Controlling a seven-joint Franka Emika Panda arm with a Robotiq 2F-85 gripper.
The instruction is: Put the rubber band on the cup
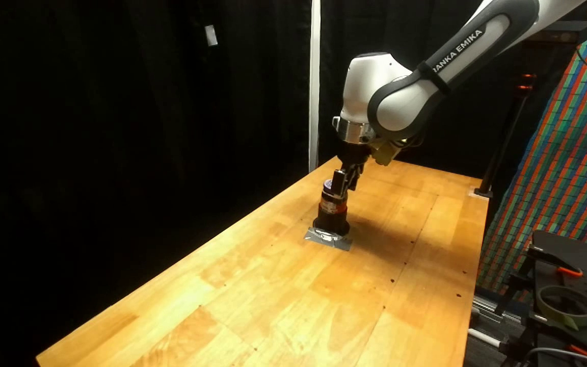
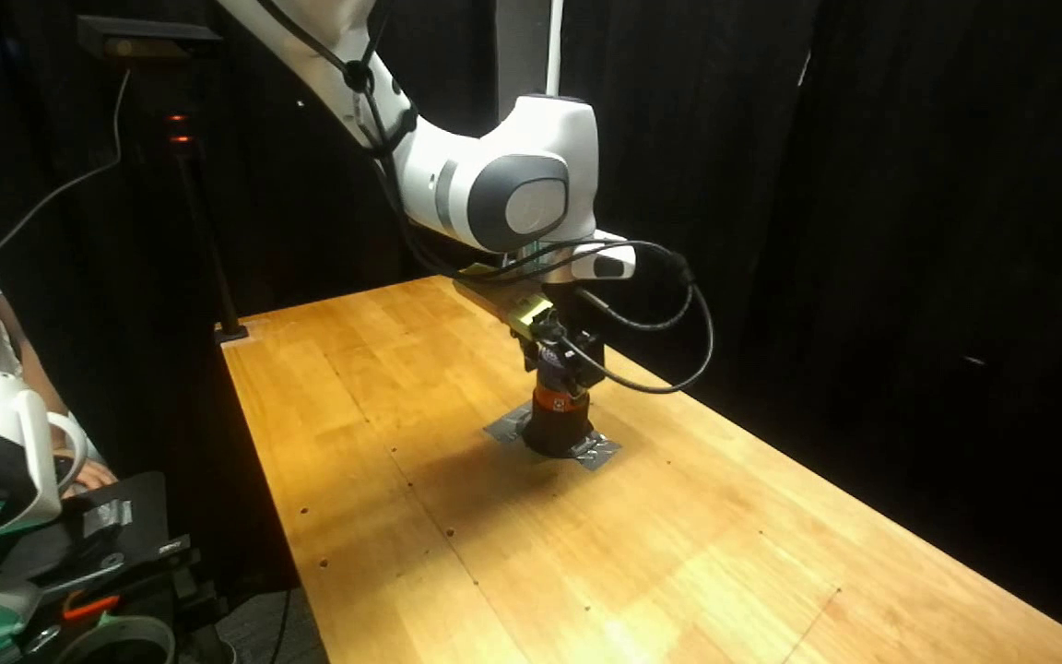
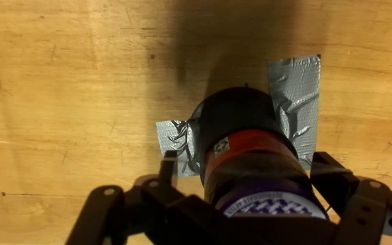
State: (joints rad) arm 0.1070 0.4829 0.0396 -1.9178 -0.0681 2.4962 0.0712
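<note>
1. Cup (image 3: 250, 144), red-labelled and purple at the top, rises upright from a flared black base (image 3: 237, 109) on the tabletop (image 1: 273, 300).
2. Silver tape (image 3: 298, 92) lies at two sides of the base.
3. The hand (image 3: 244, 160) is spread, its fingers (image 3: 166, 173) either side of the cup.
4. A faint translucent strip (image 3: 254, 166) spans the fingers; whether it is the rubber band cannot be told.

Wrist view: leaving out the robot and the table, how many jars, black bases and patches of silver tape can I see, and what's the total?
Jar: 1
Black base: 1
Silver tape patches: 2, one on each side of the base
Total: 4
</note>
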